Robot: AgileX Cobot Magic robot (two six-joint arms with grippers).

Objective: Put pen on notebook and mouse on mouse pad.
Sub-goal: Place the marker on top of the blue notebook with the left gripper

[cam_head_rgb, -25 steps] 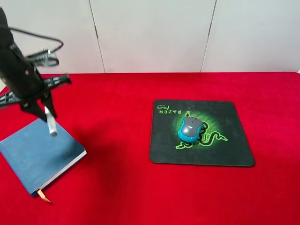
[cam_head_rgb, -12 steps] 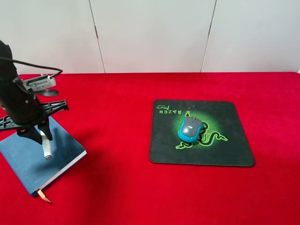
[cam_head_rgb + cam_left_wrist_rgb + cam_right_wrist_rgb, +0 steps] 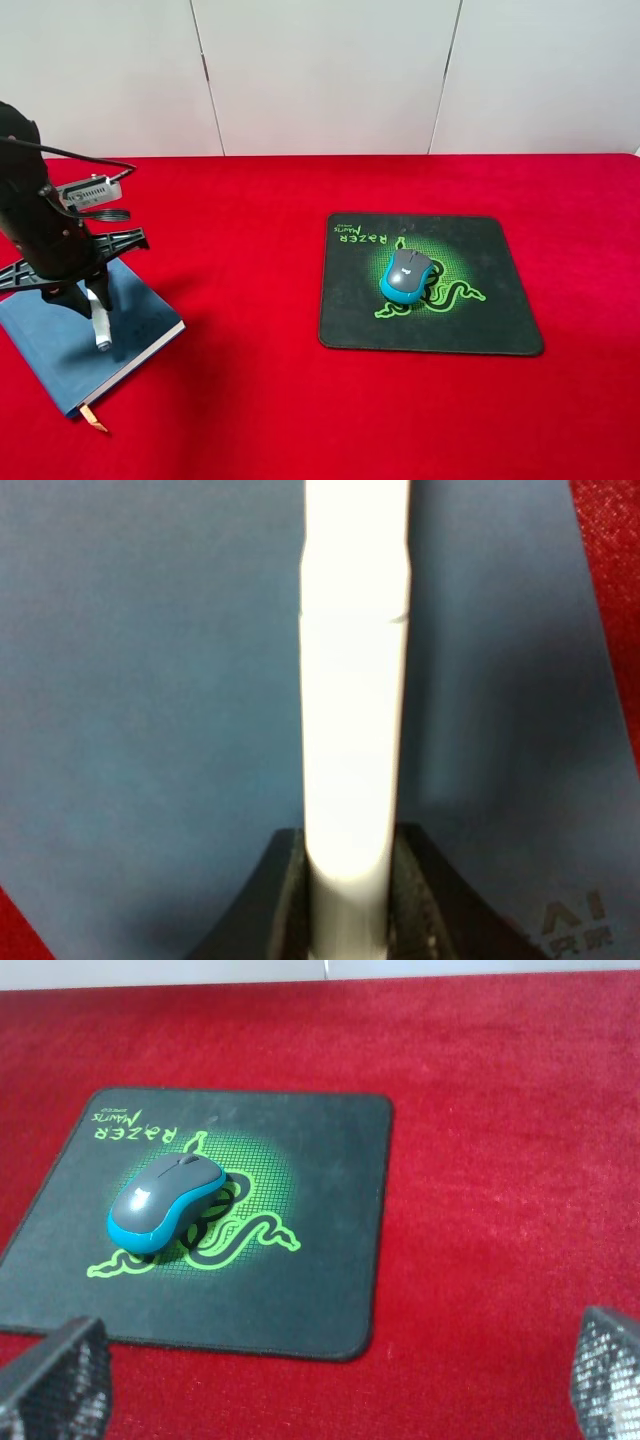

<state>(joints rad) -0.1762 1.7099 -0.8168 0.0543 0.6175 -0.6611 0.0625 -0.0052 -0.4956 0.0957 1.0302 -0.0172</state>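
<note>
My left gripper (image 3: 92, 292) is shut on the white pen (image 3: 100, 322), which hangs tip-down low over the blue notebook (image 3: 55, 345); whether the tip touches the cover I cannot tell. The left wrist view shows the pen (image 3: 352, 680) clamped between the left gripper's (image 3: 350, 920) dark fingers (image 3: 285, 900), with the notebook cover (image 3: 150, 680) filling the background. The grey and blue mouse (image 3: 405, 274) rests on the black mouse pad (image 3: 490, 315), over its green emblem. In the right wrist view, my right gripper (image 3: 330, 1375) stands open, well back from the mouse (image 3: 160, 1205) and mouse pad (image 3: 310, 1290).
A red cloth (image 3: 250, 300) covers the table, with a white wall (image 3: 320, 70) behind it. The notebook's orange ribbon (image 3: 95, 420) sticks out toward the front edge. An embossed logo (image 3: 575, 925) marks the cover near the pen.
The left arm has come down and toward the front with the pen, bringing it from above the notebook's far edge to low over the cover. Mouse and pad are unmoved.
</note>
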